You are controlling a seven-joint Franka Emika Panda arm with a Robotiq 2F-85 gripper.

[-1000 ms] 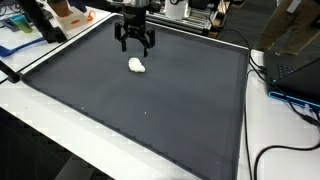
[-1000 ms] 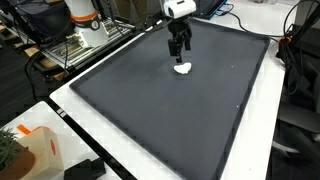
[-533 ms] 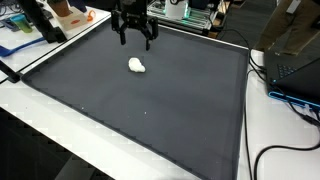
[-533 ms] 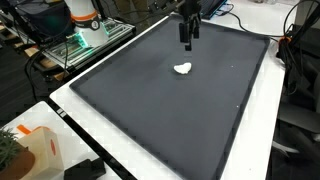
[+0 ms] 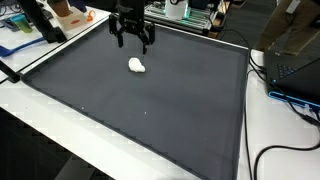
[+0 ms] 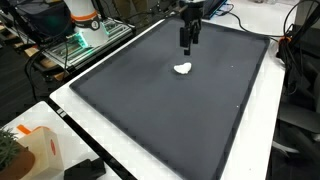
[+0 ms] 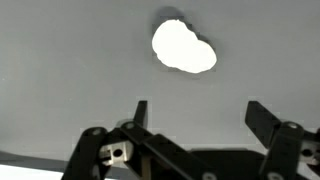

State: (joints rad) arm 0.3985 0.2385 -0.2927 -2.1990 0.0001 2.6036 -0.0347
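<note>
- One small white lump (image 5: 137,66) lies alone on a dark mat (image 5: 160,115), toward the mat's far end in both exterior views.
- The lump is rounded and lopsided, like two blobs run together. I cannot tell what it is made of.
- The hand (image 5: 133,42) hangs in the air over the far part of the mat, just beyond the lump and clear of it.
- In an exterior view the hand (image 6: 186,46) points straight down, with the lump (image 6: 182,69) lying on the mat nearer than it.
- The hand is wide: its two fingers are spread far apart and there is nothing between them.
- In the wrist view the hand (image 7: 197,110) comes in from the bottom edge. The lump (image 7: 184,47) shows ahead of the fingertips in the upper middle, roughly in line with the gap and well clear of both fingers.
- The mat (image 6: 160,115) covers nearly all of the white surface (image 5: 40,130), which shows only as a pale border along the near and right sides.
- Black cables (image 5: 265,155) trail over the surface at the right edge.
- An orange and white packet (image 6: 32,150) sits at the near left corner in an exterior view, off the mat and far from the lump.
</note>
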